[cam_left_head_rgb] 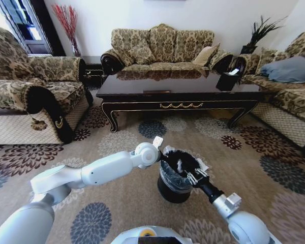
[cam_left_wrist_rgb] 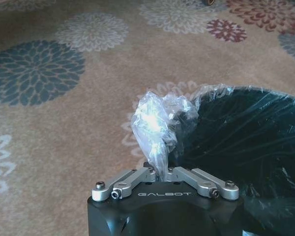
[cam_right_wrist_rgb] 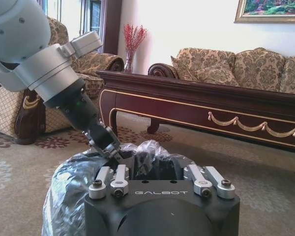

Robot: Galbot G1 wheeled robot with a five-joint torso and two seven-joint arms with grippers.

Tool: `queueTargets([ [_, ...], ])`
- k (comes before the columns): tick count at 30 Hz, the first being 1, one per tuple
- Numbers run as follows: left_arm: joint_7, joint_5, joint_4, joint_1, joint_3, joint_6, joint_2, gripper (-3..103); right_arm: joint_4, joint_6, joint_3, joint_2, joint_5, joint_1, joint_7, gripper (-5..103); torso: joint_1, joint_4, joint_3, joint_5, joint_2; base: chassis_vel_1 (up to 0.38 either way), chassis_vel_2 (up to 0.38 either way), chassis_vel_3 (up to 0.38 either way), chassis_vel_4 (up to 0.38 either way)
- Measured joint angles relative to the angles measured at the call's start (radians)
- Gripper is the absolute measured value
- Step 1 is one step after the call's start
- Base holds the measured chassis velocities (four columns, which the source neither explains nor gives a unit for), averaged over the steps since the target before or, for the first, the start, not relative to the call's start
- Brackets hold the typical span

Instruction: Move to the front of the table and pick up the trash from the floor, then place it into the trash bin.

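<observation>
1. Table (cam_left_head_rgb: 178, 89) – long, dark, glossy; stands across the rug beyond the robot, well apart from the work. Robot's already in front of it.
2. Bin (cam_left_head_rgb: 174, 184) – black bucket w/ clear liner (cam_left_wrist_rgb: 160, 120), on the rug just ahead of the robot, between both arms.
3. Left gripper (cam_left_head_rgb: 165, 157) – at the bin's left rim. Wrist view: fingers pinched together on a bunched fold of the liner, which sticks up from the tips. No litter visible in it.
4. Right gripper (cam_left_head_rgb: 193, 175) – over the bin's right rim, fingers spread apart, nothing between them; liner bulges just beyond them.
5. Trash – a small white bit (cam_left_head_rgb: 179, 165) shows inside the bin mouth; could be paper, can't tell. No bottle or foil on the visible rug.
6. Key relation: bin mouth lies between the two grippers, left one touching the liner edge, right one poised above the opening; both about equally near.
</observation>
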Motion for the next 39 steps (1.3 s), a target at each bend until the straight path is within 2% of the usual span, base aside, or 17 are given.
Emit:
queueTargets([
  [3,0.002,0.006,-0.013,0.011,0.0,0.0,0.012,3,0.004,-0.001,0.003,0.001,0.005,-0.005,0.0,60,0.0,0.0002,0.0,-0.0001,0.0,0.0,0.0,0.0,0.0],
  [5,0.003,0.008,-0.016,0.015,0.0,0.0,0.015,3,0.004,-0.001,0.004,0.001,0.006,-0.006,0.001,60,0.0,-0.0001,0.0,-0.0002,0.0,0.0,0.0,0.0,0.0],
  [8,0.003,0.017,-0.025,0.022,-0.005,0.0,0.024,3,0.008,0.0,0.005,0.003,0.004,-0.008,0.007,77,0.0,0.0001,0.0,0.0,0.0,0.0,0.0,0.0,0.0],
  [9,0.003,0.017,-0.025,0.022,-0.005,0.0,0.024,3,0.008,0.0,0.005,0.003,0.004,-0.008,0.007,77,0.0,0.0001,0.0,0.0,0.0,0.0,0.0,0.0,0.0],
  [11,0.004,0.018,-0.036,0.024,-0.007,0.0,0.032,3,0.017,0.005,0.008,0.005,0.0,-0.016,0.013,87,0.0,0.0,0.0,0.0,0.0,0.0,0.0,0.0,0.0],
  [12,0.005,0.019,-0.039,0.026,-0.008,0.0,0.036,3,0.021,0.006,0.01,0.005,0.0,-0.019,0.014,87,0.0,-0.0001,0.0,-0.0001,0.0,0.0,0.0,0.0,0.0],
  [14,0.009,0.029,-0.041,0.036,-0.016,0.0,0.048,3,0.023,0.007,0.013,0.003,0.006,-0.02,0.018,97,0.0,-0.0001,0.0,0.0,0.0,0.0,0.0,0.0,0.0],
  [20,0.01,0.041,-0.055,0.068,-0.058,0.0,0.082,3,-0.001,-0.001,0.022,-0.014,0.057,0.017,0.02,100,0.0,-0.0002,0.0,0.0,0.0,0.0,0.0,0.0,0.0],
  [23,0.013,0.045,-0.082,0.11,-0.105,0.0,0.119,3,-0.029,-0.001,0.031,-0.031,0.096,0.056,0.012,100,0.0,-0.0001,0.0,-0.0001,0.0,0.0,0.0,0.0,0.0],
  [27,0.033,0.077,-0.113,0.2,-0.21,0.0,0.216,3,-0.117,-0.002,0.021,-0.075,0.144,0.122,0.004,100,0.0,0.0004,0.0,0.0,0.0,0.0,0.0,0.0,0.0],
  [28,0.033,0.077,-0.113,0.2,-0.21,0.0,0.216,3,-0.117,-0.002,0.021,-0.075,0.144,0.122,0.004,100,0.0,0.0004,0.0,0.0,0.0,0.0,0.0,0.0,0.0],
  [31,0.086,0.115,-0.13,0.292,-0.304,0.0,0.303,3,-0.248,0.003,-0.01,-0.113,0.169,0.194,-0.015,100,0.0,0.0001,0.0,-0.0002,0.0,0.0,0.0,0.0,0.0],
  [32,0.086,0.115,-0.13,0.292,-0.304,0.0,0.303,3,-0.248,0.003,-0.01,-0.113,0.169,0.194,-0.015,100,0.0,0.0001,0.0,-0.0002,0.0,0.0,0.0,0.0,0.0],
  [36,0.162,0.2,-0.146,0.406,-0.394,0.0,0.398,3,-0.453,0.055,-0.063,-0.147,0.111,0.268,-0.06,100,0.0,0.0005,0.0,0.0001,0.0,0.0,0.0,0.0,0.0],
  [38,0.173,0.21,-0.148,0.422,-0.409,0.0,0.406,3,-0.481,0.06,-0.07,-0.148,0.109,0.277,-0.063,100,0.0,0.0005,0.0,0.0001,0.0,0.0,0.0,0.0,0.0],
  [39,0.198,0.23,-0.151,0.461,-0.45,0.0,0.42,3,-0.52,0.068,-0.08,-0.15,0.107,0.29,-0.07,100,0.0,0.0002,0.0,0.0,0.0,0.0,0.0,0.0,0.0],
])
